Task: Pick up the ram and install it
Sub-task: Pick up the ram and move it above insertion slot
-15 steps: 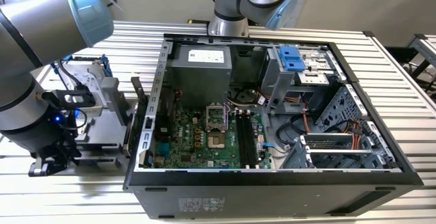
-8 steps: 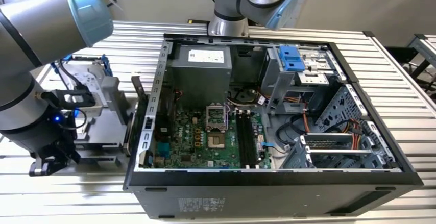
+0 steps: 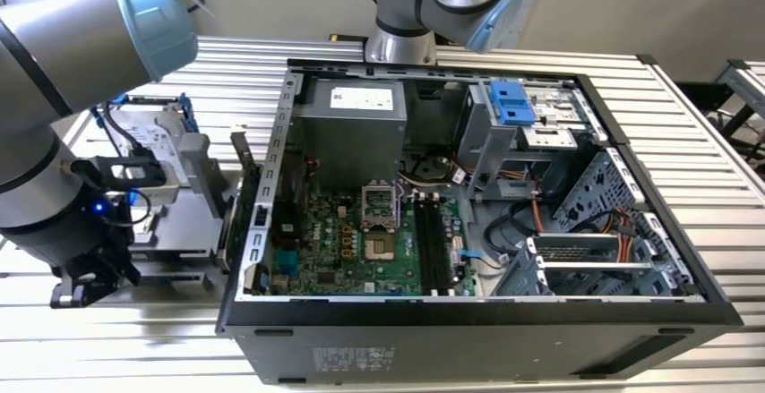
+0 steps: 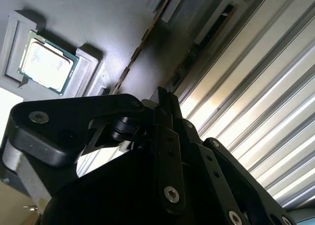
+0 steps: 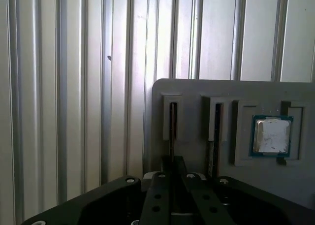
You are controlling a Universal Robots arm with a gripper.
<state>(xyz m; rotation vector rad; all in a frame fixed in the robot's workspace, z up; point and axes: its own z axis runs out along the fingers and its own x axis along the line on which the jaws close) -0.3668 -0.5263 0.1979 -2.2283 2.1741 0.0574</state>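
The ram [image 5: 172, 126] is a thin dark stick standing on edge in a slot of a grey holder tray [image 5: 197, 89], on the side farthest from the square silver processor chip [image 5: 271, 135]. My gripper [image 5: 173, 162] sits right over that slot, its fingers drawn together around the stick's edge. The second wrist view has the same ram [image 4: 209, 30] running up to the gripper [image 4: 166, 96]. In the exterior view the gripper [image 3: 74, 293] hangs low at the near left corner of the tray [image 3: 167, 232], left of the open computer case [image 3: 478, 312].
A second stick [image 5: 216, 136] stands in the neighbouring slot. The case holds a green motherboard [image 3: 347, 250] with long black memory slots [image 3: 433, 241]. A hard drive in a blue frame [image 3: 156, 133] sits behind the tray. Another arm's base [image 3: 413, 17] stands behind the case on the ribbed metal table.
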